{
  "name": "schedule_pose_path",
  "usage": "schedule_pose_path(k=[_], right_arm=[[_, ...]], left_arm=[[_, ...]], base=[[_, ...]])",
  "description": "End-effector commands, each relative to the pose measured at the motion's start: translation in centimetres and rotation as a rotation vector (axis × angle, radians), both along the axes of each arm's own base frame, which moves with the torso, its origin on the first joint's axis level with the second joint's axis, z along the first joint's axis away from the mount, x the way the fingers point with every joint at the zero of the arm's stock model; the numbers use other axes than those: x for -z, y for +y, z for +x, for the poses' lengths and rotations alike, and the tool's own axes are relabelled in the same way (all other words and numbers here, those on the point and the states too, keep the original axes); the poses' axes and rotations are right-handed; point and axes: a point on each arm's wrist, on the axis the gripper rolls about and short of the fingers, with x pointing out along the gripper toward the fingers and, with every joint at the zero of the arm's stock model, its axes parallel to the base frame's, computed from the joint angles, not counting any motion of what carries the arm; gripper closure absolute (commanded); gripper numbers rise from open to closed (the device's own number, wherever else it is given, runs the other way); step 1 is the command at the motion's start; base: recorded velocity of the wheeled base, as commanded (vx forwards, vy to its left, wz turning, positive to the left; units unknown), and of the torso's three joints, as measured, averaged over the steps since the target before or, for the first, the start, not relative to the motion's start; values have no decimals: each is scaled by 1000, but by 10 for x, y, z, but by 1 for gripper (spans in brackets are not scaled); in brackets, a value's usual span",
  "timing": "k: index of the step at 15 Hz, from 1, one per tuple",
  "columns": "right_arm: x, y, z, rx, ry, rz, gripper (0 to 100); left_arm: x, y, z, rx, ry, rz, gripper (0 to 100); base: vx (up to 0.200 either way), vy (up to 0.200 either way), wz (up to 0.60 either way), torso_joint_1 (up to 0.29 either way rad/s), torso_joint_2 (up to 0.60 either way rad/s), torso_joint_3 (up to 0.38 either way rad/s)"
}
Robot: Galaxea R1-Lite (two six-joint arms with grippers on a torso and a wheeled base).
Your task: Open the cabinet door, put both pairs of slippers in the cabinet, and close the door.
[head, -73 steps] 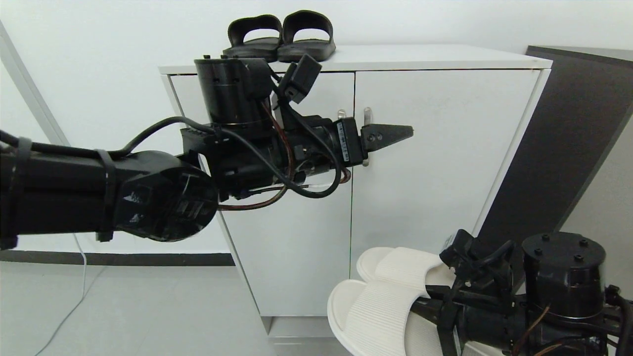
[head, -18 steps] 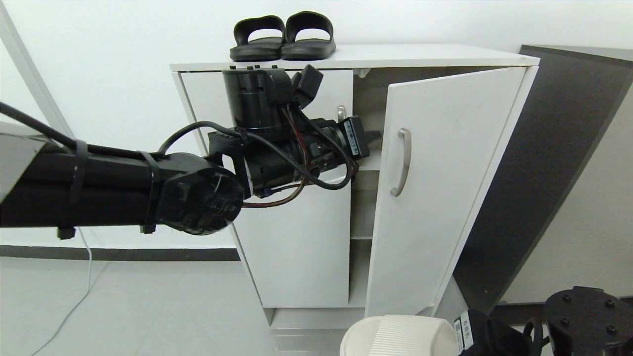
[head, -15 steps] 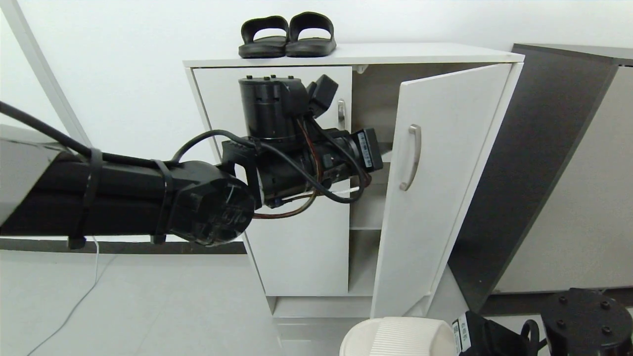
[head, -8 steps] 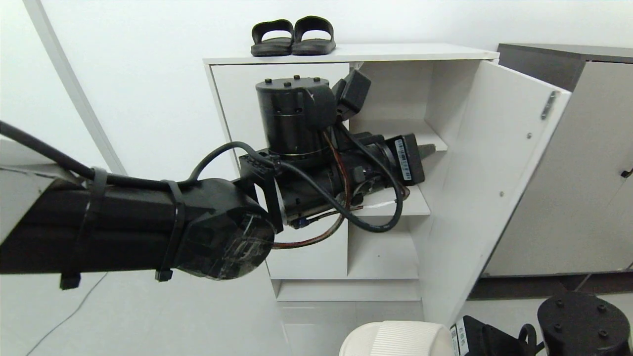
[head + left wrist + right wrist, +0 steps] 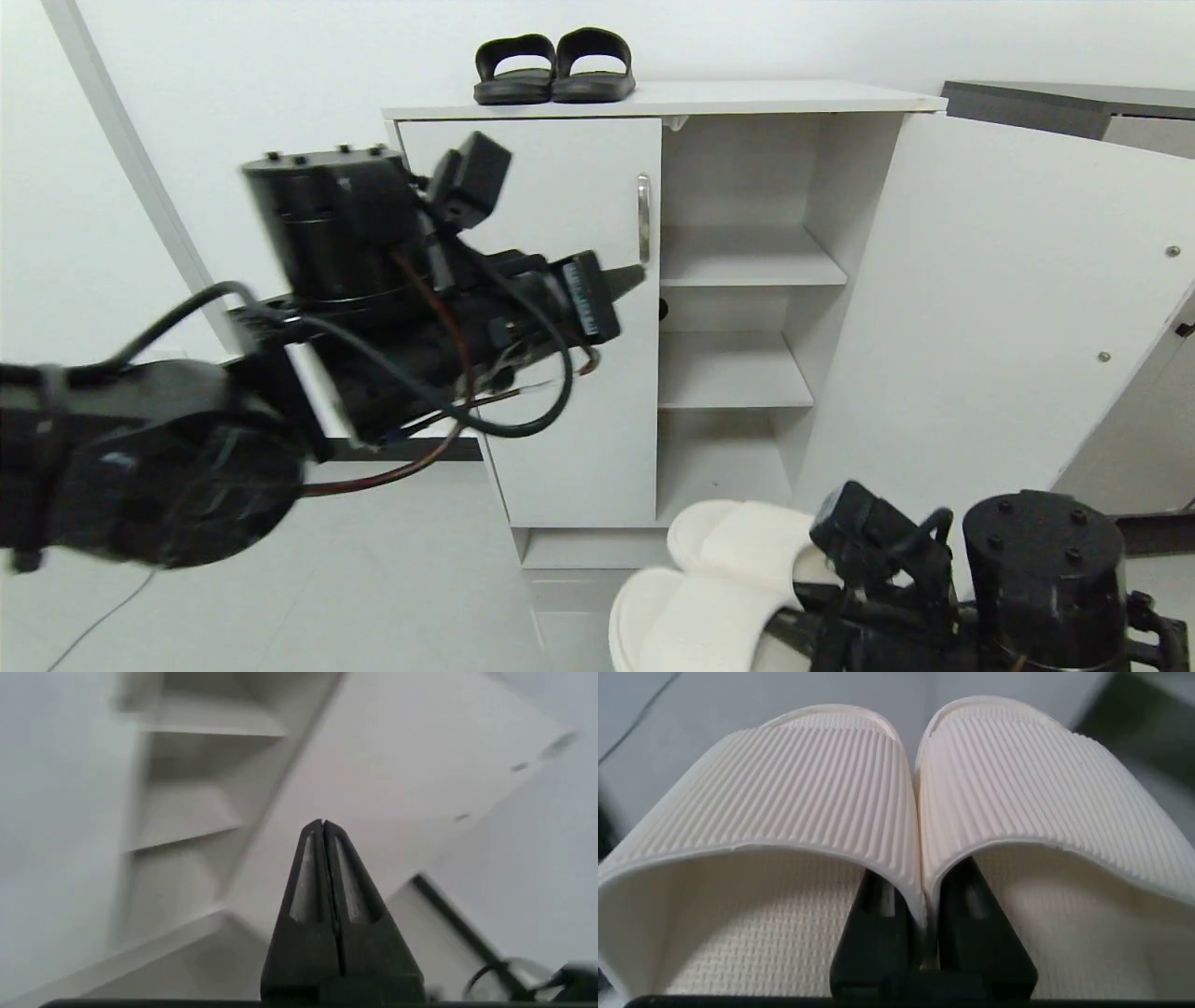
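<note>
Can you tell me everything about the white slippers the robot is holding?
The white slippers are a creamy-white pair that looks like soft foam. Each has a broad ribbed strap over a bumpy footbed. They lie side by side, touching, toes pointing away from the arm. The right gripper holds them, one of its fingers under each strap, pinching the inner edges together. They hang low in front of the open cabinet, near its bottom shelf, not inside yet.

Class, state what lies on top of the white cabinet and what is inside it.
A pair of black slippers sits on the cabinet. Inside its open right half, white shelves show; the closed left door covers the rest.
</note>
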Motion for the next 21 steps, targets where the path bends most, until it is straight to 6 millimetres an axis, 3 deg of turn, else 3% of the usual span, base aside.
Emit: schedule_pose_path(k=[1,3,4,6,7,8,9,11,14,15,18,21], right_arm=[[3,23,24,174,7,37,100],[7,38,48,383,-5,58,100],[11,41,56,439,-19,45,100],[16,54,74,579,-73,26,100],[17,55,77,599,-77,22,100],[17,52,82,633,-85,21,100],[17,51,83,636,-85,21,100],[17,51,85,639,-85,19,100],[16,62,87,617,-108,19,100],[17,62,86,615,-105,14,100],[17,63,84,608,-105,17,100],[17,65,84,607,-101,25,100]], left_arm=[[6,102,-74,-317,-105,115,100],[19,141,-123,-551,-132,171,100],[26,150,-137,-617,-127,209,100],[57,178,-188,-836,-56,310,100],[63,183,-202,-884,-58,315,100],[85,189,-236,-973,-74,308,100],[105,190,-257,-1020,-78,310,100],[138,188,-278,-1084,-66,346,100],[175,188,-267,-985,-79,324,100],[179,186,-267,-861,-113,326,100],[184,183,-267,-722,-91,358,100],[184,183,-267,-718,-96,354,100]], base=[[0,0,0,0,0,0],[0,0,0,0,0,0],[0,0,0,0,0,0],[0,0,0,0,0,0],[0,0,0,0,0,0],[0,0,0,0,0,0],[0,0,0,0,0,0],[0,0,0,0,0,0],[0,0,0,0,0,0],[0,0,0,0,0,0],[0,0,0,0,0,0],[0,0,0,0,0,0]])
